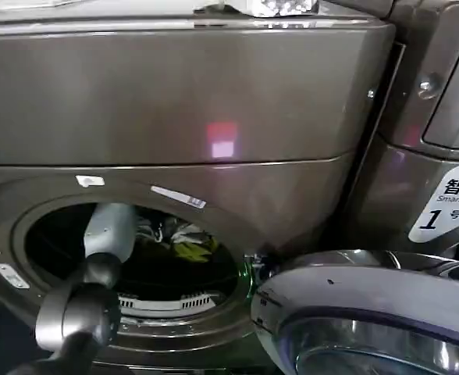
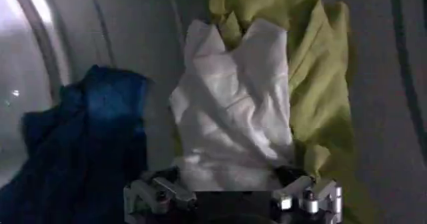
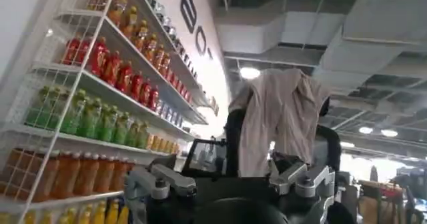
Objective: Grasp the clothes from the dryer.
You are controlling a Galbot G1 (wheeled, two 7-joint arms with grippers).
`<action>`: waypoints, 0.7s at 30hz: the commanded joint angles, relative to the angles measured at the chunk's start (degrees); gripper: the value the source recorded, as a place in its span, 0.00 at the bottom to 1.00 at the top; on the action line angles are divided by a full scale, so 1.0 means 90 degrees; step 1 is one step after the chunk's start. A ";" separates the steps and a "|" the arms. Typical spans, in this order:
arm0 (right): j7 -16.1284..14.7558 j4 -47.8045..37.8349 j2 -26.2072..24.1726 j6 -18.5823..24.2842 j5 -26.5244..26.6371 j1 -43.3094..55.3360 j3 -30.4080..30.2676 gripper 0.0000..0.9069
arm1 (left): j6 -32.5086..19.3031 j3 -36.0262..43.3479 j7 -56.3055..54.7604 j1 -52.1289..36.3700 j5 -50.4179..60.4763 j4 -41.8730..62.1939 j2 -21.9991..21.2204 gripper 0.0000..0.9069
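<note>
Inside the dryer [image 1: 183, 125] drum, three clothes [image 2: 233, 112] lie piled: navy, white, yellow-green. Left gripper [image 2: 233, 195] spreads its fingers around the white one's lower edge. Right gripper [image 3: 230, 182] faces a beige cloth [image 3: 280, 122] before bottle shelves [image 3: 100, 92].

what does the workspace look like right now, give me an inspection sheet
surface: grey metal drum wall of the bronze-grey front-loading dryer; its grey-rimmed glass door hangs open.
job's things: pile of yellow-green, white and navy clothes lies in the drum.
clutter: beige cloth in front of the right gripper.
grippers: left gripper inside the drum, open, fingers either side of the white garment's edge; right gripper outside the dryer, facing the shelves.
cables: nothing seen.
surroundings: white wire shelves of coloured bottled drinks; ceiling lights.
</note>
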 commanded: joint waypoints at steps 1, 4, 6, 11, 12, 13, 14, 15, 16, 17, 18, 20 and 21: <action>0.0004 0.0045 0.0024 -0.0004 -0.0015 0.0024 -0.0097 1.00 | -0.0153 -0.0018 -0.0002 0.0149 -0.0250 0.0195 0.0063 0.00; 0.0004 0.0054 0.0038 0.0001 -0.0018 0.0023 -0.0109 1.00 | -0.0176 0.0002 -0.0009 0.0190 -0.0371 0.0152 0.0096 0.00; 0.0005 0.0062 0.0045 0.0000 -0.0016 0.0022 -0.0109 1.00 | -0.0187 0.0004 -0.0025 0.0199 -0.0377 0.0137 0.0106 0.00; -0.0006 0.0101 0.0108 0.0002 -0.0007 -0.0114 -0.0103 1.00 | -0.0273 0.0087 0.0008 0.0423 -0.0395 -0.0274 0.0062 0.00; 0.0002 0.0097 0.0104 -0.0001 -0.0006 -0.0108 -0.0089 1.00 | -0.0285 0.0095 0.0020 0.0451 -0.0402 -0.0359 0.0048 0.00; 0.0012 0.0111 0.0103 -0.0010 -0.0006 -0.0094 -0.0089 1.00 | -0.0277 0.0109 0.0005 0.0477 -0.0422 -0.0405 0.0043 0.00; 0.0023 0.0131 0.0113 -0.0023 -0.0008 -0.0089 -0.0097 1.00 | -0.0254 0.0109 -0.0006 0.0485 -0.0440 -0.0469 0.0025 0.00; 0.0019 0.0154 0.0133 -0.0024 -0.0007 -0.0090 -0.0111 1.00 | -0.0248 0.0113 -0.0048 0.0508 -0.0508 -0.0577 0.0024 0.00; 0.0024 0.0169 0.0143 -0.0028 -0.0004 -0.0084 -0.0121 1.00 | -0.0241 0.0111 -0.0052 0.0531 -0.0573 -0.0686 0.0022 0.00; 0.0023 0.0182 0.0159 -0.0028 -0.0001 -0.0077 -0.0126 1.00 | -0.0222 0.0111 -0.0076 0.0559 -0.0703 -0.0776 0.0022 0.00; 0.0025 0.0198 0.0175 -0.0027 0.0000 -0.0064 -0.0146 1.00 | -0.0179 0.0120 -0.0145 0.0619 -0.0929 -0.0983 0.0026 0.00; 0.0057 0.0238 0.0193 -0.0040 0.0005 -0.0026 -0.0179 1.00 | -0.0071 0.0118 -0.0340 0.0714 -0.1397 -0.1303 0.0040 0.00; 0.0071 0.0256 0.0199 -0.0054 0.0004 -0.0013 -0.0197 1.00 | -0.0052 0.0104 -0.0504 0.0731 -0.1638 -0.1465 0.0039 0.00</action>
